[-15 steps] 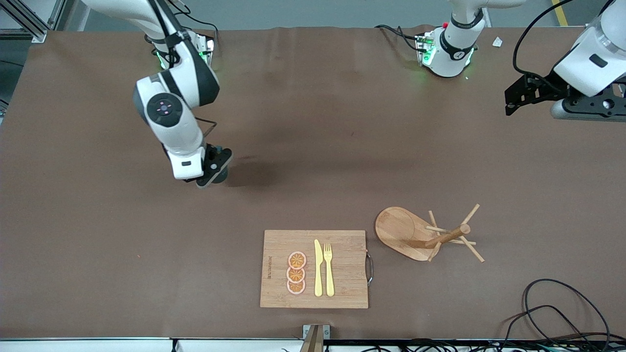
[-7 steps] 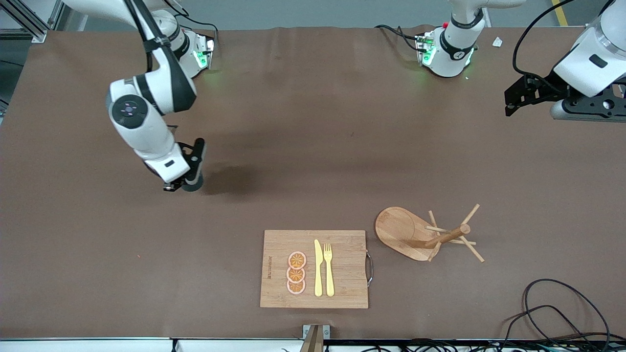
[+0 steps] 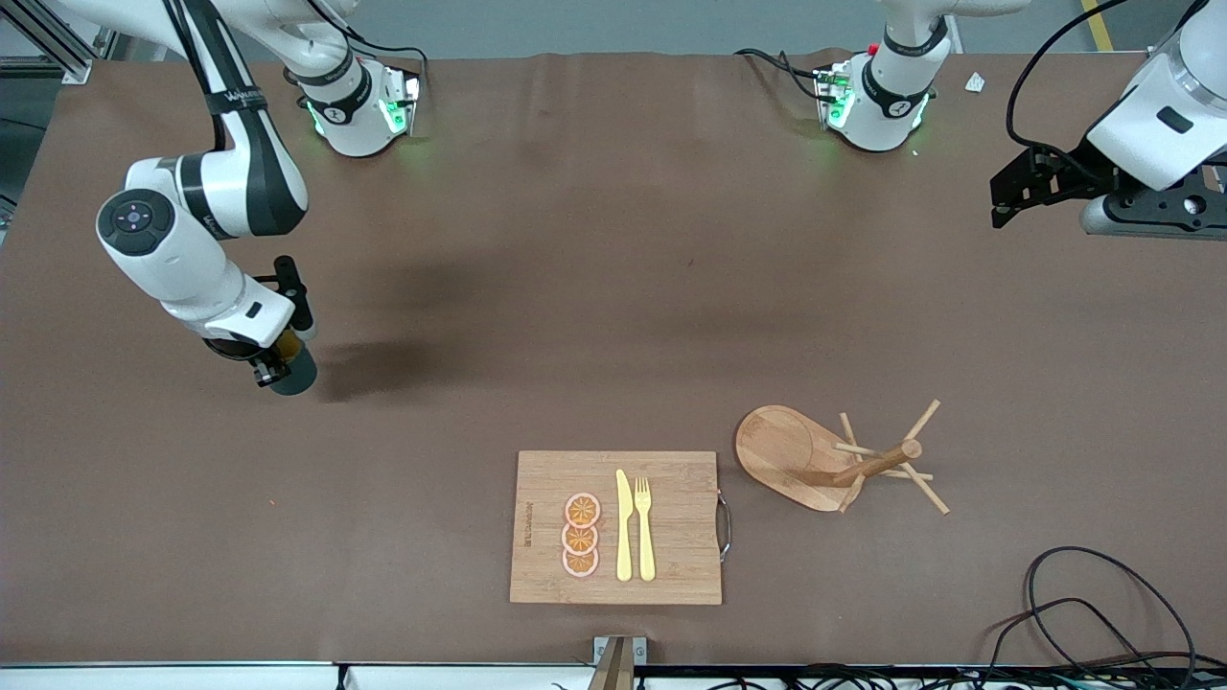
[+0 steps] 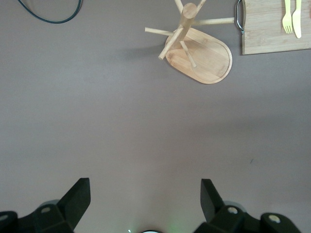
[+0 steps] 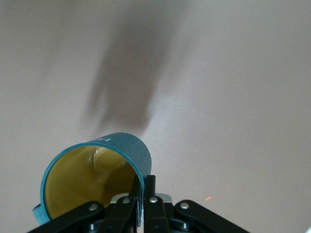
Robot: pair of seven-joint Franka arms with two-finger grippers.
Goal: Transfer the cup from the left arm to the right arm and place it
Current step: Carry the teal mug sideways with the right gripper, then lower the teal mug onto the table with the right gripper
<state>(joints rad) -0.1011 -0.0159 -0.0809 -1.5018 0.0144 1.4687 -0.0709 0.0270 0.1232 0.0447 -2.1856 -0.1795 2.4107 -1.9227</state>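
The cup (image 3: pixel 292 374) is dark teal with a mustard inside (image 5: pixel 82 182). My right gripper (image 3: pixel 278 356) is shut on its rim and holds it over the brown table toward the right arm's end. In the right wrist view the rim sits pinched between the two fingers (image 5: pixel 144 194), one inside and one outside the cup. My left gripper (image 3: pixel 1016 192) is open and empty, up over the left arm's end of the table, where the arm waits. Its two fingertips (image 4: pixel 77 194) show wide apart in the left wrist view.
A wooden cutting board (image 3: pixel 671 517) with a yellow knife, a yellow fork and orange slices lies near the front edge. A wooden mug tree (image 3: pixel 844 460) stands upright beside it. Black cables (image 3: pixel 1083 604) lie at the front corner by the left arm's end.
My right arm has carried the cup toward the right arm's end of the table and a little nearer the front camera. The left arm has not moved.
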